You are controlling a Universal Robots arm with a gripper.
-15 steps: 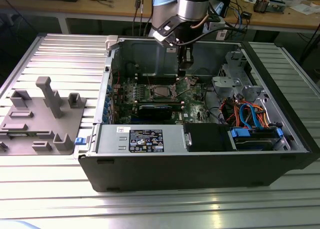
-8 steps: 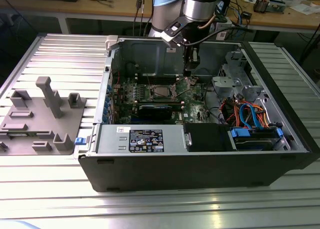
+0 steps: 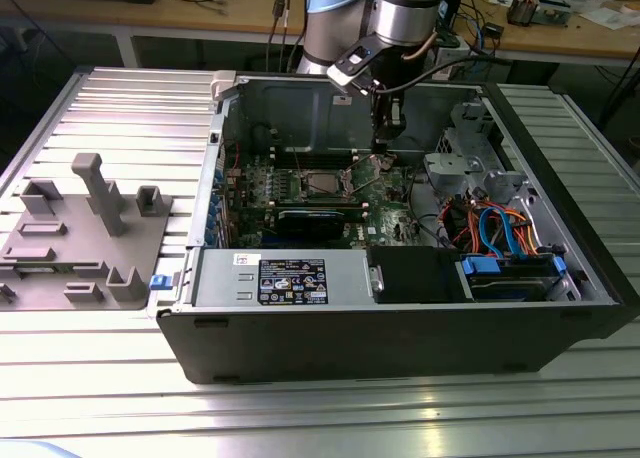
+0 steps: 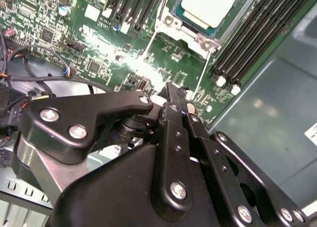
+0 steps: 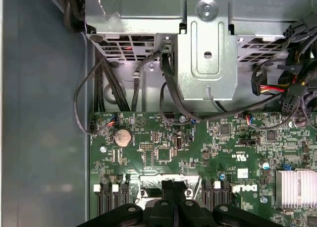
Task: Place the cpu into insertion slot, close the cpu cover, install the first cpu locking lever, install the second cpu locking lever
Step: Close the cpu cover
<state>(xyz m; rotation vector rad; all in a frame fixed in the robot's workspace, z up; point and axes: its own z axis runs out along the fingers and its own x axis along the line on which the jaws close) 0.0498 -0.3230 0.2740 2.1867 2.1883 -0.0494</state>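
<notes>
- Case point(image 3: 400, 328): open desktop computer lying on a ribbed metal table point(image 3: 120, 108); a grey fixture point(image 3: 90, 228) sits on the table on the exterior view's left.
- Arm: reaches down into the case from the far side, and the gripper point(image 3: 384, 138) hangs over the motherboard point(image 5: 158, 147), just to the exterior view's right of the socket.
- Jaws: in both wrist views the black fingers point(image 4: 171, 108) are pressed together at the tip of the gripper point(image 4: 177, 95) point(image 5: 173, 185); nothing can be seen pinched between them.
- Cpu point(image 4: 212, 5) point(image 3: 322, 183): seated in the socket, pale metal top upward, apart from the gripper.
- Cover point(image 4: 195, 32): a silvery frame lying around the cpu.
- Lever point(image 4: 203, 73): a thin wire rod running from the socket corner toward the fingertips; whether it is latched cannot be told.
- Memory slots point(image 4: 257, 33): black, parallel, just beside the socket.
- First wrist view: coin cell point(image 5: 122, 136), heatsink point(image 5: 296, 187) and metal drive cage point(image 5: 208, 48) with cables.
</notes>
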